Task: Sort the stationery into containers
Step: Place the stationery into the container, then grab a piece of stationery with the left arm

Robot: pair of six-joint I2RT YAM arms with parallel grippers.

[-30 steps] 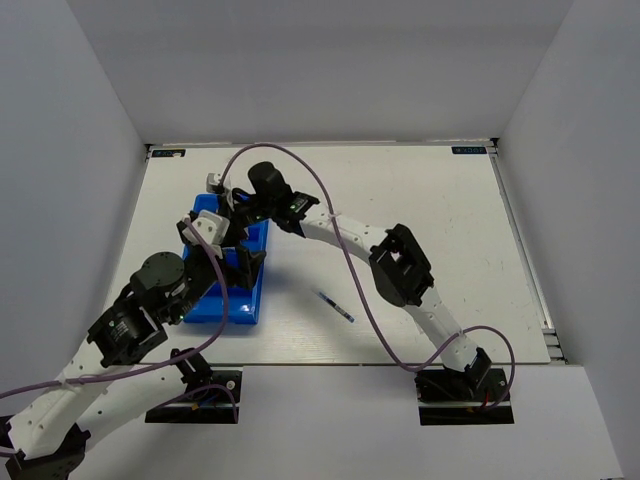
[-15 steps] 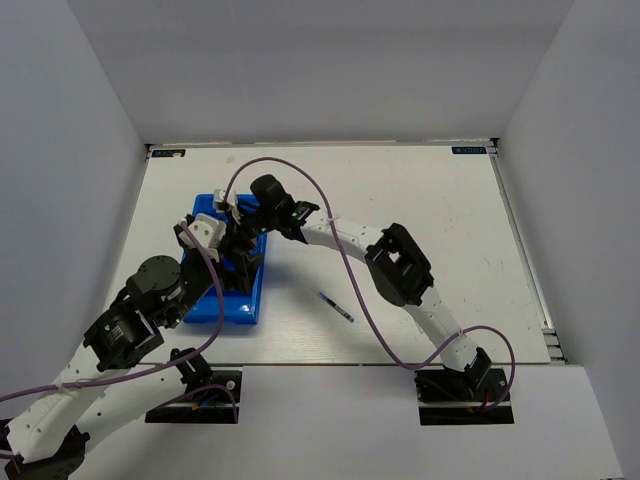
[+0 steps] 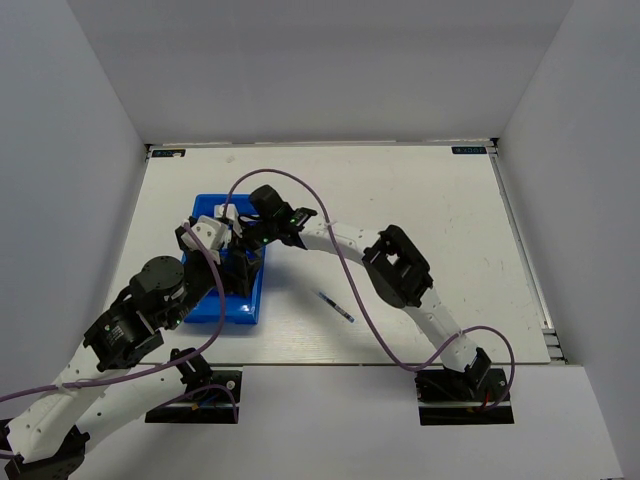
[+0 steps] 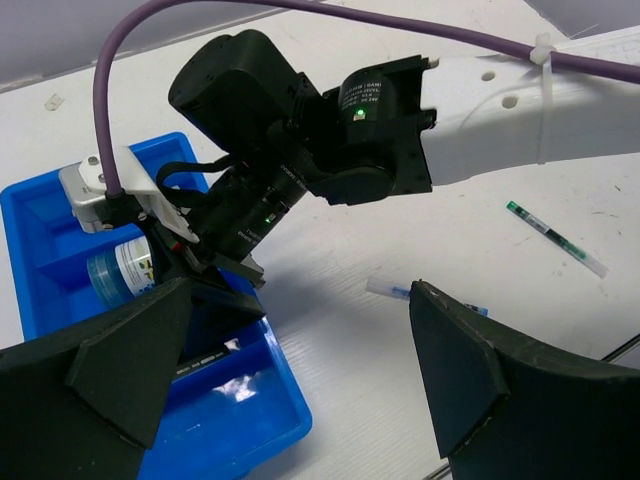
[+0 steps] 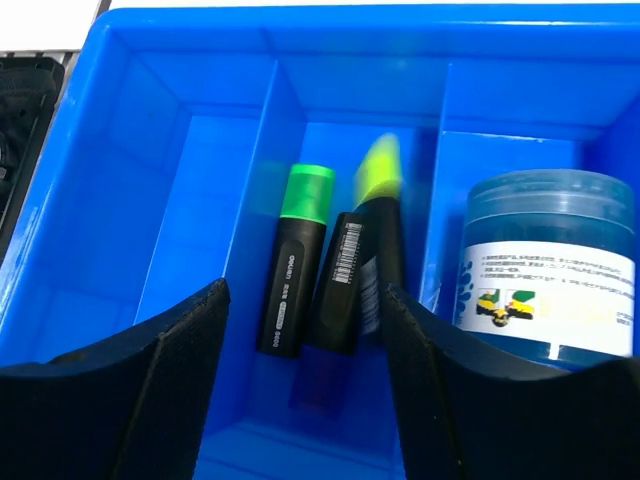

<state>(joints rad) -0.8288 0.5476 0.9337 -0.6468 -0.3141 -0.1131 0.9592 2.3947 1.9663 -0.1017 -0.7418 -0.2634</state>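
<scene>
The blue tray (image 5: pixel 120 200) fills the right wrist view. In its middle compartment lie a green-capped highlighter (image 5: pixel 295 265) and a yellow-capped highlighter (image 5: pixel 365 250), the latter blurred and leaning on the divider. The round tin (image 5: pixel 548 265) stands in the compartment to the right. My right gripper (image 5: pixel 303 330) is open and empty just above these highlighters. My left gripper (image 4: pixel 300 300) is open and empty over the tray's right edge (image 4: pixel 230 420). One thin pen (image 4: pixel 555 237) lies on the table, and another (image 4: pixel 395 290) is half hidden behind my left finger. The erasers cannot be made out.
In the top view the tray (image 3: pixel 225 310) sits at the near left with both grippers crowded over it, the right gripper (image 3: pixel 232 240) beyond the left gripper (image 3: pixel 252 275). A pen (image 3: pixel 333 306) lies right of the tray. The right arm's purple cable loops above the tray.
My right gripper has moved nearer along the tray and down over its middle compartment. The yellow-capped highlighter is blurred with motion. The left arm shifted only slightly.
</scene>
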